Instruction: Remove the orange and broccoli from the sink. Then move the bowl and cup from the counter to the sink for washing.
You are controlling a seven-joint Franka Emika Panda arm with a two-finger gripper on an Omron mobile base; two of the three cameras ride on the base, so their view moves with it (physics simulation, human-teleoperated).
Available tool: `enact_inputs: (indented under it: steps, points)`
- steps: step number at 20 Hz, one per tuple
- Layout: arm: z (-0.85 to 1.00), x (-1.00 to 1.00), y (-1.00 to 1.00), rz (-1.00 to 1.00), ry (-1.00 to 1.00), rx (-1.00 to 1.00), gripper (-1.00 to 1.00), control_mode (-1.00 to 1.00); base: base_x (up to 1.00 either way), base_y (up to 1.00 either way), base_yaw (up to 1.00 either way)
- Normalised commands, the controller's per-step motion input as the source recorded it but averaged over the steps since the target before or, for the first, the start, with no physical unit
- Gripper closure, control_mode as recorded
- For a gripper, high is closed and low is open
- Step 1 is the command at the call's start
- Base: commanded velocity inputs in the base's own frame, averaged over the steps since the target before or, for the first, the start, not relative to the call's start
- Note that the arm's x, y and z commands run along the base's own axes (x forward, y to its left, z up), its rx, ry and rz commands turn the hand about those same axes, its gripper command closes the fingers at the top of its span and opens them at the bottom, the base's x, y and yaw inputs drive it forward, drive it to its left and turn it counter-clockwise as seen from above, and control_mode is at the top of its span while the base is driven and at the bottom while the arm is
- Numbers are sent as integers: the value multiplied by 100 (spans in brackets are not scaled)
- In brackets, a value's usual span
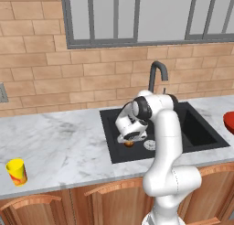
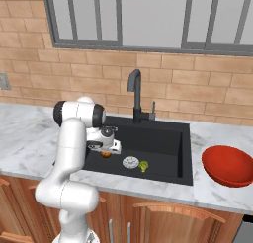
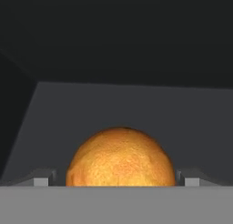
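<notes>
i've got the gripper (image 3: 119, 180) down inside the sink (image 2: 163, 138) with its jaws spread wide, one finger tip (image 3: 43, 177) on each side of the orange (image 3: 120, 157), and nothing is held yet. from the hand view the orange sits right between the tips, low on the black basin floor, with small gaps either side as far as i can tell. in the right base view it rests toward the left part of the basin, beside the white drain (image 2: 130, 162), and the broccoli (image 2: 143, 166) lies just on the drain's other side.

i'd judge the orange firm and fairly light, but round and smooth enough to squirt out if i pinch above or below its widest part. so i want the pads across its middle, closing squarely and gently.

the red bowl (image 2: 229, 165) waits on the counter to the right of the sink, and the yellow cup (image 1: 17, 171) stands well off to the left on the marble counter (image 1: 59, 137). both come later; the broccoli goes after the orange.
</notes>
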Motion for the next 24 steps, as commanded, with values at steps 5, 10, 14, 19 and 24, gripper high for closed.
enact_inputs:
  steps: [5, 10, 14, 19, 24]
  points:
    - [-16, 0, 8, -3, 1, 0, 100, -100, 0, 0, 0]
    - [-15, 2, 4, 0, 4, 0, 100, -100, 0, 0, 0]
    - [16, -15, -4, 0, 0, 2, 100, -100, 0, 0, 0]
    - [50, -31, -5, 3, -4, 0, 100, -100, 0, 0, 0]
    - [55, -24, -3, 0, 0, -3, 100, -100, 0, 0, 0]
